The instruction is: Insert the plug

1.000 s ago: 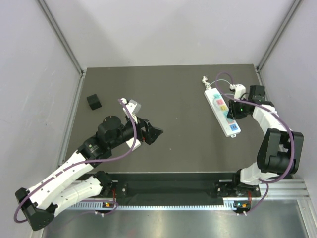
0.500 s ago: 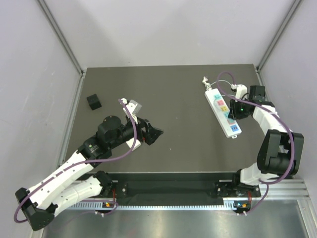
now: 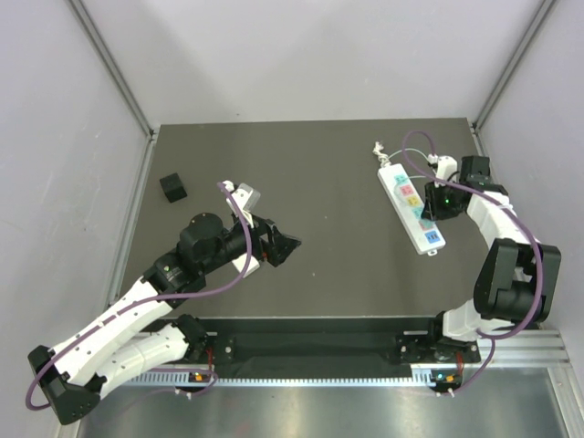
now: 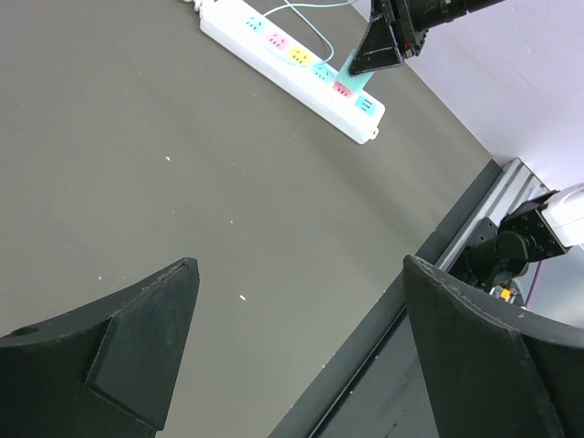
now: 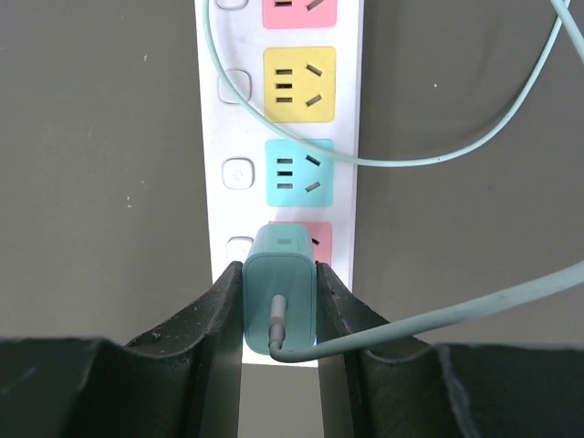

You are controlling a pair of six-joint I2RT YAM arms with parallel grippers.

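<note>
Top external view. The white power strip (image 3: 411,203) lies diagonally on the dark counter (image 3: 328,173) in the upper right of the frame. The right tool (image 3: 432,198) sits over the strip's right edge, toward its lower end; we cannot make out the plug from here. A pale cable (image 3: 412,139) loops by the strip's upper end. The left tool (image 3: 283,246) hangs over the counter left of centre, well apart from the strip, nothing between its fingers. A black cube (image 3: 172,187) rests near the left edge.

Left wrist view. The left tool (image 4: 299,274) is spread wide and empty, both dark fingers (image 4: 137,347) framing bare counter. At the top of the frame the strip (image 4: 265,57) runs diagonally, and the right tool (image 4: 372,57) points down at it with the turquoise plug (image 4: 351,80) at its tip, meeting the strip near its lower right end.

Right wrist view. The right tool (image 5: 279,285) is closed on the plug (image 5: 279,297), one finger (image 5: 219,315) pressed flat on each side. The plug sits directly over the pink socket (image 5: 318,237) and covers most of it; we cannot tell whether the prongs are seated. Above it along the strip (image 5: 210,164) come the turquoise socket (image 5: 299,172) and the yellow socket (image 5: 299,84). The cable (image 5: 411,160) leaves the plug's back and curves to the right.
</note>
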